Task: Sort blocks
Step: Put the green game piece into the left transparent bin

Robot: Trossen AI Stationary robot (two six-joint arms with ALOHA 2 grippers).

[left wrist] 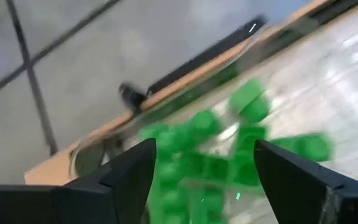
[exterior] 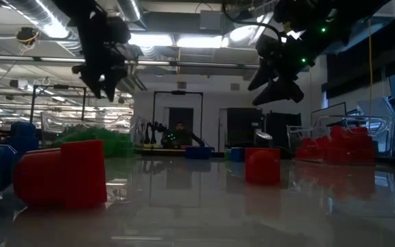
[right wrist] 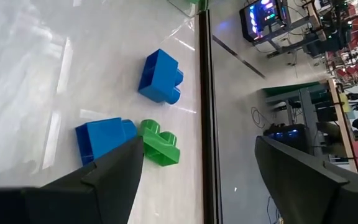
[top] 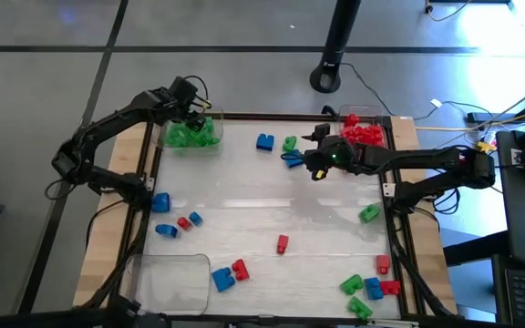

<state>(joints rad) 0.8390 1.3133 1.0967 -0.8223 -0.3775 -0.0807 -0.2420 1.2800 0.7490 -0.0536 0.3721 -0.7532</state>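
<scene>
My left gripper [top: 196, 113] hangs open over the clear tray [top: 215, 146] at the far left, which holds a heap of green blocks [left wrist: 194, 155]. Nothing sits between its fingers. My right gripper [top: 310, 162] stands open above the far middle of the table, nothing between its fingers. Just ahead of it a blue block [right wrist: 101, 140] and a green block [right wrist: 160, 142] lie close together on the table. Another blue block [right wrist: 160, 76] lies beyond them. A second tray [top: 388, 137] at the far right holds red blocks [top: 361, 133].
Loose red, blue and green blocks lie scattered on the table: blue and red ones at the left [top: 160, 202], one red in the middle [top: 283, 242], a mixed cluster at the near right [top: 372, 287]. A clear tray [top: 167, 278] stands at the near left.
</scene>
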